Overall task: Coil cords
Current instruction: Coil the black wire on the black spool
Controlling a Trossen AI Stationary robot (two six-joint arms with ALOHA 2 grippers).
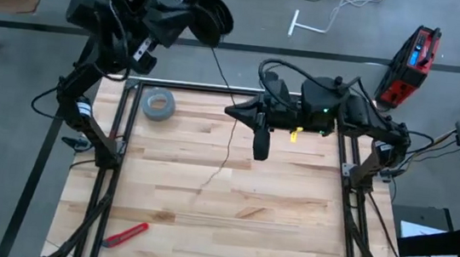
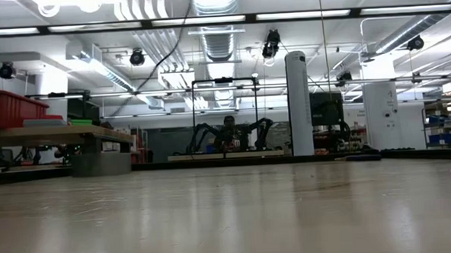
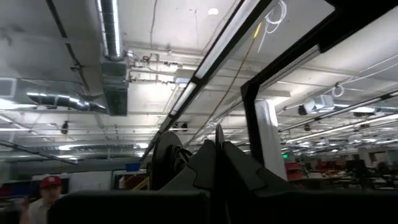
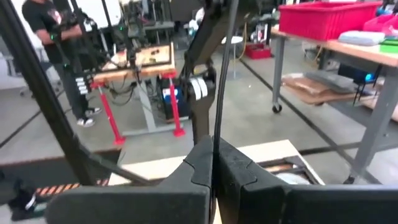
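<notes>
Reel (image 1: 213, 17) sits up off the table's far-left corner, pinched in our left gripper (image 1: 193, 9), its thin cord (image 1: 224, 124) trailing down through our right gripper (image 1: 234, 110), clamped on it above the table (image 1: 290, 212); no readable writing anywhere.

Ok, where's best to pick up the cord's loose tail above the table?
Probably the cord just short of its free end, from the side, fingers across it: it hangs thin in the air above the table. The right gripper, pinching it higher up, is nearest.
</notes>
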